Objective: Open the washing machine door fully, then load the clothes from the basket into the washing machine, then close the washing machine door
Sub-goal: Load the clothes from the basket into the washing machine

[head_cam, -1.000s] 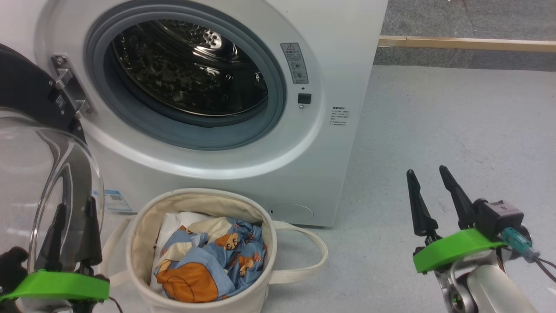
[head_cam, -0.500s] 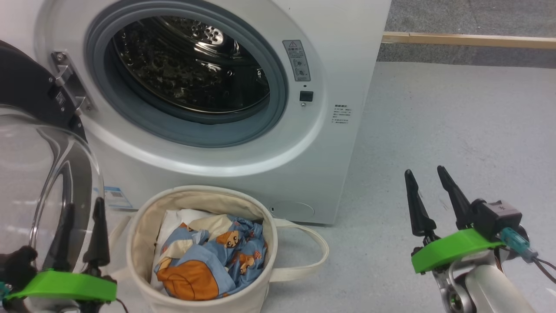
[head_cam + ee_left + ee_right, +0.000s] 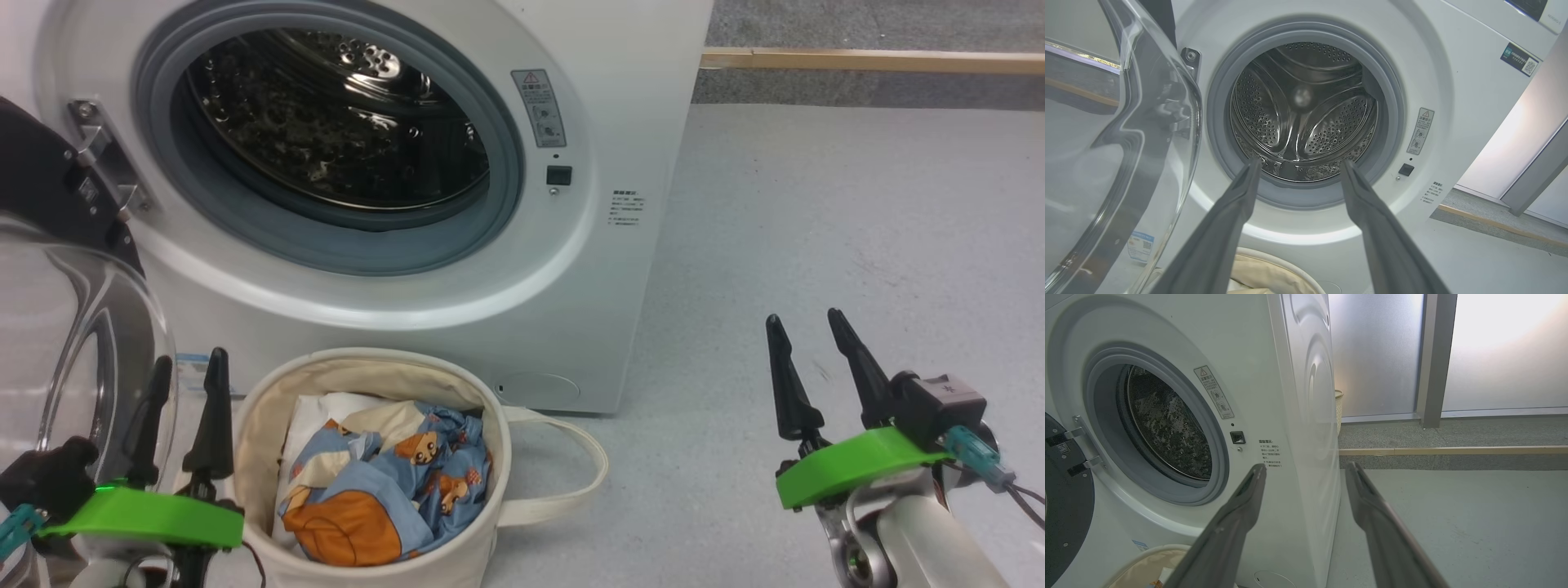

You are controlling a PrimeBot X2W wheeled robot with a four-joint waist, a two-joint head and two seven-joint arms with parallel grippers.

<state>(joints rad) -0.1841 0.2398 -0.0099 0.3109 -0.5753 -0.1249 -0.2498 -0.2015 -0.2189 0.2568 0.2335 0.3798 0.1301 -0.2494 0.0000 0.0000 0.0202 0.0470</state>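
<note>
Facing you, the washing machine (image 3: 637,98) has its washing machine door (image 3: 41,196) swung open at your left. Your left gripper (image 3: 190,356) and right gripper (image 3: 801,317) hang empty, fingers spread. The bear-print clothes (image 3: 392,482) lie in the basket (image 3: 375,376) below the drum.

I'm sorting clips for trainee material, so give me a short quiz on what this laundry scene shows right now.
1. True or false: the washing machine door stands open.
2. Where are the clothes? A) in the drum B) in the basket C) on the floor
3. Which is nearer the basket, the left gripper or the right gripper, and is it holding anything?
Key: 1 true; 2 B; 3 the left gripper, open and empty.
</note>
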